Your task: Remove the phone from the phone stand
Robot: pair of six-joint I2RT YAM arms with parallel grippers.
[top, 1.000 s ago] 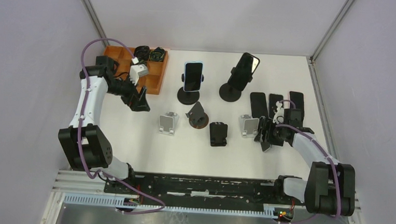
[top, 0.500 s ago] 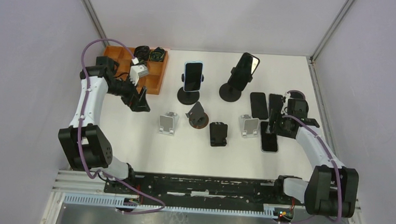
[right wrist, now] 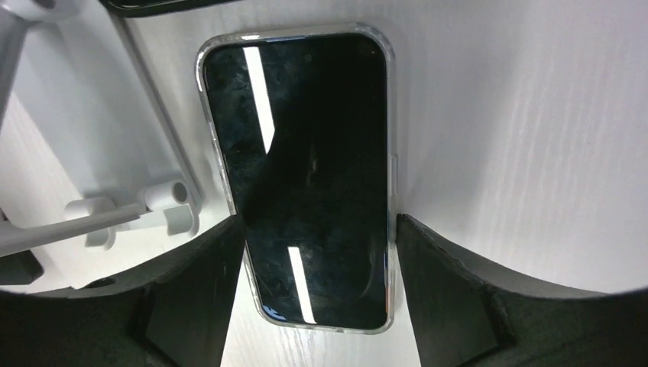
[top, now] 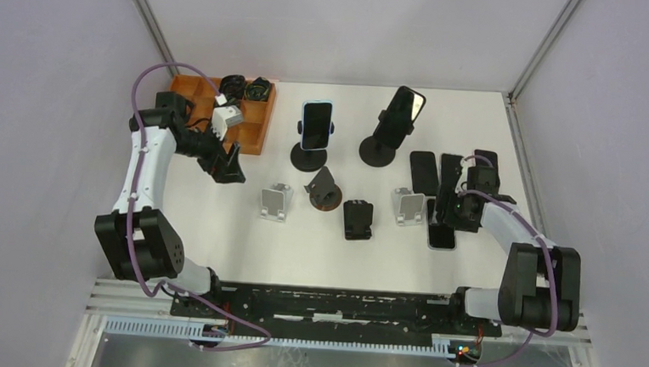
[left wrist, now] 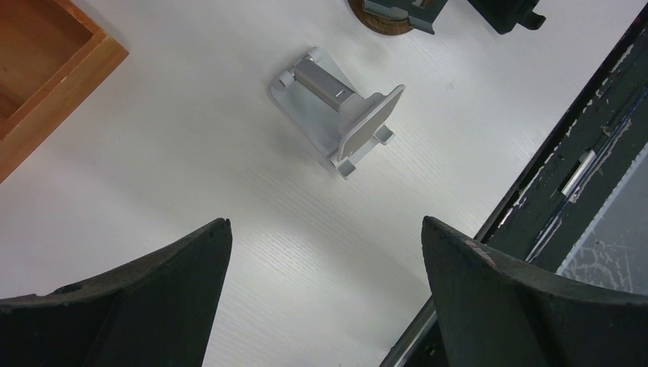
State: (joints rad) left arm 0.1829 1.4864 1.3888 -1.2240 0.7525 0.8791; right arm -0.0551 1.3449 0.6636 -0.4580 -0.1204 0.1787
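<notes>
A black phone in a clear case (top: 441,231) lies flat on the table just right of the empty white phone stand (top: 407,206). My right gripper (top: 455,213) hovers over it. In the right wrist view the phone (right wrist: 306,153) fills the space between the two fingers of the gripper (right wrist: 319,223), which straddle its long edges with the jaws open. The white stand (right wrist: 99,210) is at the left there. My left gripper (top: 230,167) is open and empty beside the wooden tray. Its wrist view (left wrist: 325,223) looks down on bare table and a silver stand (left wrist: 336,115).
A blue phone (top: 316,125) and a black phone (top: 405,108) sit on round-base stands at the back. Three phones (top: 425,171) lie flat behind my right gripper. A silver stand (top: 276,202), a cone stand (top: 323,189), a black stand (top: 357,219) and a wooden tray (top: 252,128) are also there.
A second ago my right gripper was open over the phone by the white stand. It drew back, and now sits slightly nearer over it. The left arm has not moved.
</notes>
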